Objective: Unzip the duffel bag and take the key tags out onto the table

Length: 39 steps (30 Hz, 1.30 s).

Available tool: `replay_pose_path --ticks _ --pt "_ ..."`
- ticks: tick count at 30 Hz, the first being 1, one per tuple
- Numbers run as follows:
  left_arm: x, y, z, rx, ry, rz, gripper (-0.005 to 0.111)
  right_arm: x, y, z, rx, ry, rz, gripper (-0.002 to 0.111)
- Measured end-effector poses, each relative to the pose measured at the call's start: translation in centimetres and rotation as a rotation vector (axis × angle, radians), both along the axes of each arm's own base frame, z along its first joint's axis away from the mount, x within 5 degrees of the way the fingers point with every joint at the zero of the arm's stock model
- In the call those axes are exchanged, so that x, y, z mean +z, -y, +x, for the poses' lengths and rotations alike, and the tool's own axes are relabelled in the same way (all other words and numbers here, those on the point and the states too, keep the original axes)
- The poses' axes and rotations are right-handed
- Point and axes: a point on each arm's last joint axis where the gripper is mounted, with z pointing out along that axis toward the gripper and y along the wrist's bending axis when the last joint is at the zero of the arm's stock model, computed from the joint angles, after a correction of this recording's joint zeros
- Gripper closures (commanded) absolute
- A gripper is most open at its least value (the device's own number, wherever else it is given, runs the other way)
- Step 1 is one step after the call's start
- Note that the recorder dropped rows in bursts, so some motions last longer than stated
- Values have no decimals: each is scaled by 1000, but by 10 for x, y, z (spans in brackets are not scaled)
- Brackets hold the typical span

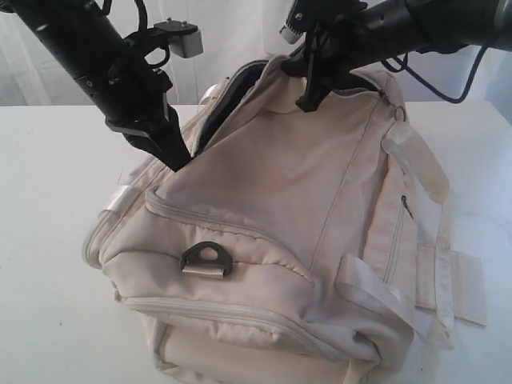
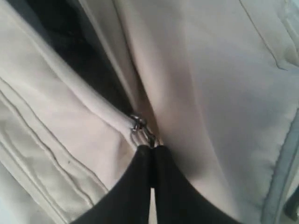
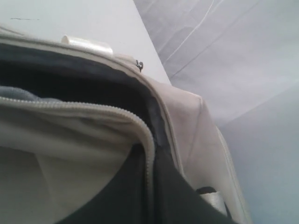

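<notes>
White table [image 1: 48,200] under a pale backdrop – the cream bag [image 1: 288,184] sits in the middle of it, the end with the black D-ring [image 1: 206,258] facing the exterior camera. The top zip is partly open, showing dark lining [image 3: 70,84] in the gap. The left gripper [image 1: 178,160] is at the near end of that opening, its fingers pressed together with the small metal pull [image 2: 140,128] caught at their tips. The right gripper [image 1: 308,100] is at the far, raised end – closed tight on the bag's flap edge, with the zip teeth [image 3: 93,108] running down between its fingers.
</notes>
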Motion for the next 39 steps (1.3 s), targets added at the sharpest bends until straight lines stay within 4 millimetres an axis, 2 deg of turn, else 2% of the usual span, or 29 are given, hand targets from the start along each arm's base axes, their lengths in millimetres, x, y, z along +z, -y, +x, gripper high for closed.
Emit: replay_pose_path --ticks 11,21,28,39 --pt "7 -3 -10 -15 -16 -13 107 -1 2 5 -54 13 16 108" --pt "45 -21 -33 23 116 -23 107 -2 1 6 -80 -8 41 108" --pt "40 -27 -47 63 102 -46 107 -2 -1 4 -88 -41 63 108" --pt "22 -25 -64 71 23 -162 107 -3 -7 1 -84 -71 80 108"
